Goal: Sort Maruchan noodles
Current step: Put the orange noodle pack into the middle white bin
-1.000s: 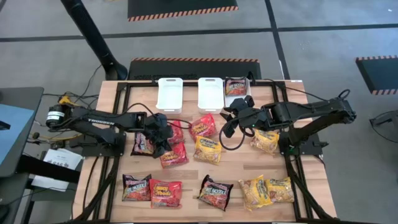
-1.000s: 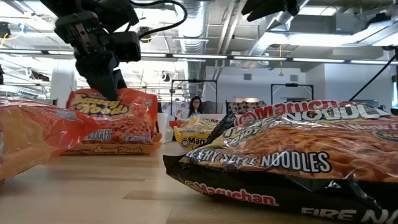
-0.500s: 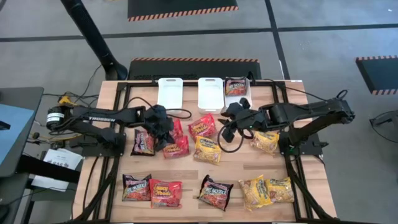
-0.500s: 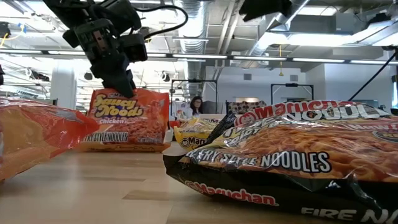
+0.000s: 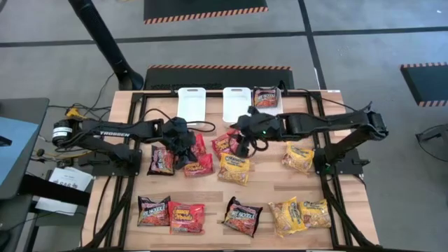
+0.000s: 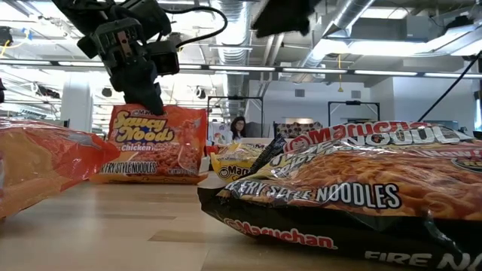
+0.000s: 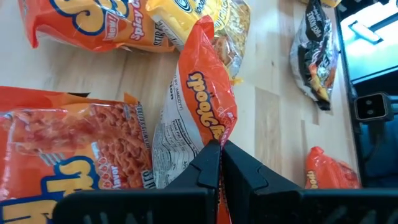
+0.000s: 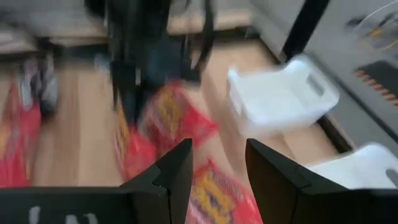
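Front row of packets untouched at 6 o'clock; left gripper clamped on the top edge of a red packet, held upright, long axis across; right gripper, fingers apart, over the red packet just at its 8 o'clock; white bins at 12.

Robotics lab: exposed ceiling ducts, hazard-striped floor mat, open workspace.

"Saucy Noods" on red packet
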You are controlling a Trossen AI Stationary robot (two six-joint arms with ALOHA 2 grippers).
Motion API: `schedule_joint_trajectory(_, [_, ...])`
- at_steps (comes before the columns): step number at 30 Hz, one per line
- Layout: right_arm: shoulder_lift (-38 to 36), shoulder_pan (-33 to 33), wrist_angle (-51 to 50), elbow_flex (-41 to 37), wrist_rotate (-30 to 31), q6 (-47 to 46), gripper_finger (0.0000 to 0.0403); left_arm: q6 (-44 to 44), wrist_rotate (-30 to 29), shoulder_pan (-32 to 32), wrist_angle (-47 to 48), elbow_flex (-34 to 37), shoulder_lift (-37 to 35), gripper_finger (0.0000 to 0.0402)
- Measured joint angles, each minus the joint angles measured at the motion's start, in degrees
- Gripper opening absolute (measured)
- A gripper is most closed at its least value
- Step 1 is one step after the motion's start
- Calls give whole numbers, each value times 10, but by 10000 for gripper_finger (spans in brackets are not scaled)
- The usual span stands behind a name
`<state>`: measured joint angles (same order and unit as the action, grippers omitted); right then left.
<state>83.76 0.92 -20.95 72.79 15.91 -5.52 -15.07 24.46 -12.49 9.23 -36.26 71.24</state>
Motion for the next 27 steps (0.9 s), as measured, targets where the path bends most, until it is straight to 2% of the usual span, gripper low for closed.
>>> schedule_joint_trajectory(4, [21,-25,33,0,-95,49,175,-9,3,0,0,0,0,0])
schedule_joint_trajectory(10, [69,-45,94,-2,-189,86,175,-10,3,0,0,0,0,0])
schedule_joint_trajectory(17, [122,-46,142,-1,-235,86,175,-6,6,0,1,0,0,0])
schedule_joint_trajectory(27, [178,-31,194,0,-252,79,175,0,7,0,1,0,0,0])
